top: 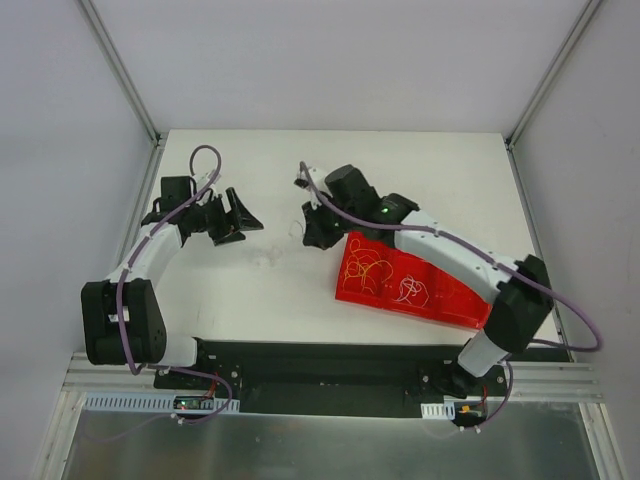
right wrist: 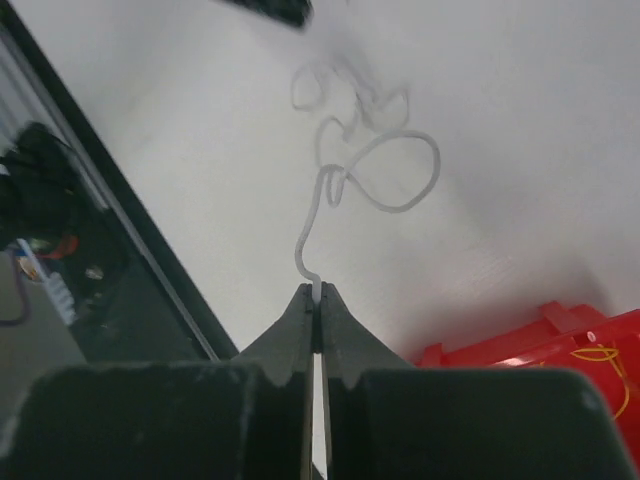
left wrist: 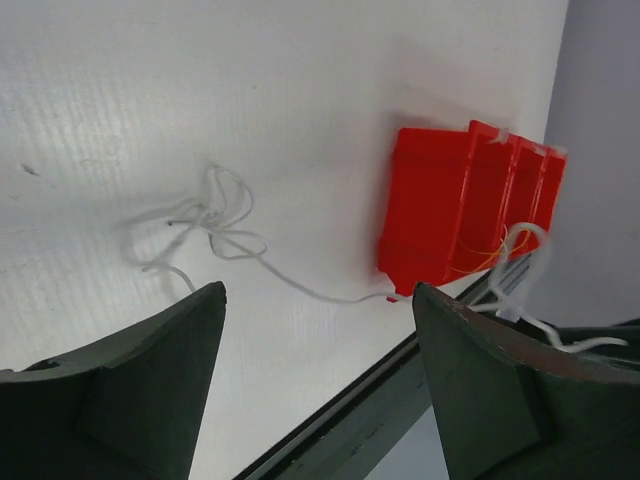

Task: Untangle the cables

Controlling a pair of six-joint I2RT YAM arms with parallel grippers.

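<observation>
Cables (top: 372, 268) rundown, left to right. Starts by the left edge with left gripper (left wrist: 318, 300), jaws spread wide. Mid-counter: white strand (left wrist: 215, 225) in loose squiggles, end pinched tight in right gripper (right wrist: 317, 295). Toward the right edge: orange and white curls (top: 410, 291) in red bin (top: 462, 302).

Red bin (top: 462, 300) — open-topped, resting on the white table (top: 450, 180) just beside the right gripper (top: 308, 235); black base plate (top: 330, 365) — just in front of it.

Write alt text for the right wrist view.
The right gripper is shut on the end of a white cable, which curls away in loose loops over the white table. A corner of a red bin shows at lower right.
</observation>
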